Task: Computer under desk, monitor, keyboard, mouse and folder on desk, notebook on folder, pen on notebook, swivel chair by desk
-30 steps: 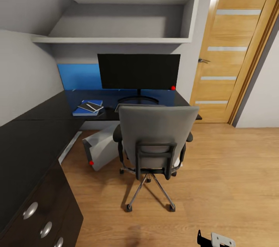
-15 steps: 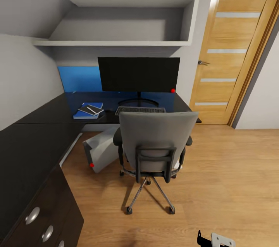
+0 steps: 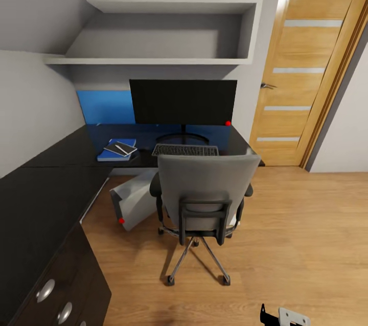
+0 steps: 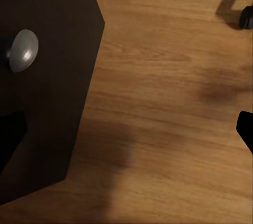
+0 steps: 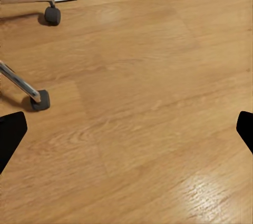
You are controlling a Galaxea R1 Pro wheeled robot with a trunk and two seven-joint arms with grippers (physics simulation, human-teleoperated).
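While both grippers hang over bare floor, spread wide and holding nothing, swivel chair sits tucked at desk. Folder, notebook, pen stacked left of keyboard. Likely final check; computer looks barely under the desk, so next move may call for a nudge.

Before me the wide black flat monitor stands upright on the matt black L-shaped bench, the slim black keyboard in front of its foot. To their left lies the flat bright blue folder, bearing the dark notebook and whitish pen. The grey upholstered swivel chair faces the bench; the light grey tower computer sits tilted beneath.
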